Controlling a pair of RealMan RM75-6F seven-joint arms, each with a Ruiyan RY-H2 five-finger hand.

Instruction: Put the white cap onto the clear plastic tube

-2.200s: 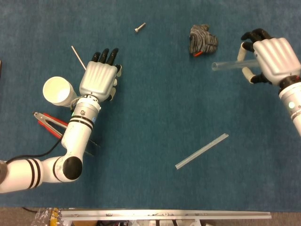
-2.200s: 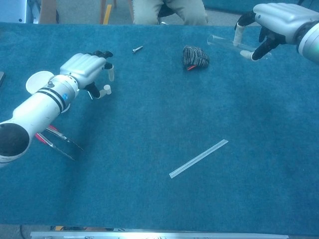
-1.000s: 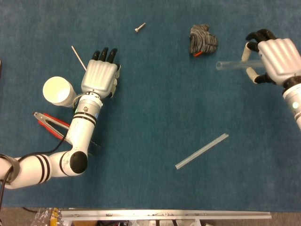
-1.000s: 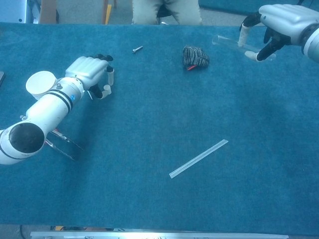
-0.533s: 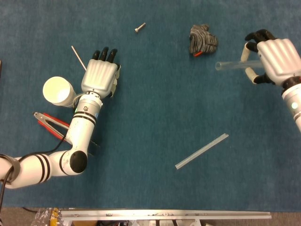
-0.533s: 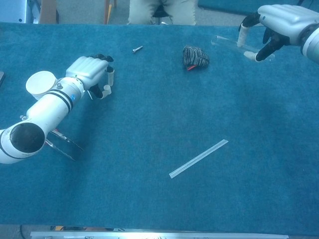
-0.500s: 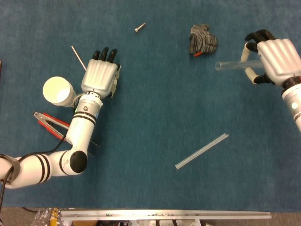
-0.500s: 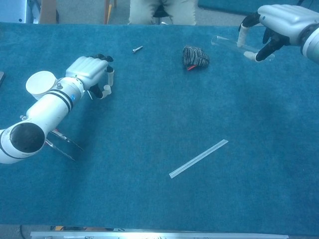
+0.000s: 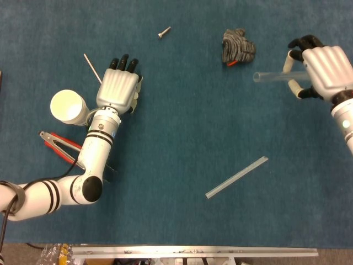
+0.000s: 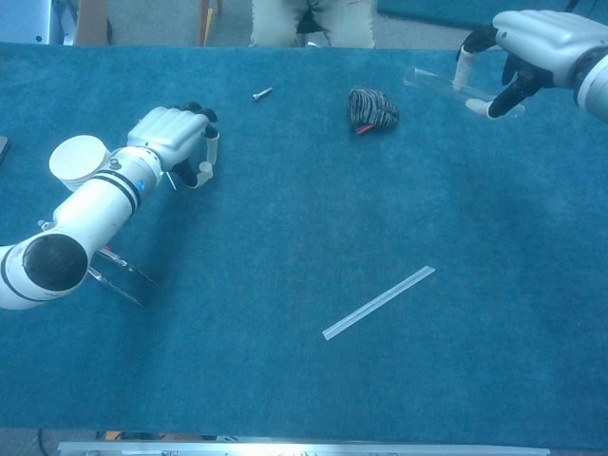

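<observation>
Table: blue cloth (image 9: 182, 116) covers it.
Far side: screw (image 9: 164, 33); crumpled glove (image 9: 237, 46).
My left: white cup (image 9: 68, 107), thin rod (image 9: 91, 67), red tongs (image 9: 57, 144).
Near middle: flat clear strip (image 9: 236, 177).

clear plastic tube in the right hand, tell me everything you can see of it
The clear plastic tube is a see-through, hollow, straight cylinder. It lies roughly level, its open end pointing toward the robot's left, near the crumpled grey knit glove. The right hand grips its other end from above, fingers curled around it, but that end shows past them. In the chest view the tube appears lifted off the blue felt table. No cap shows on it.
</observation>
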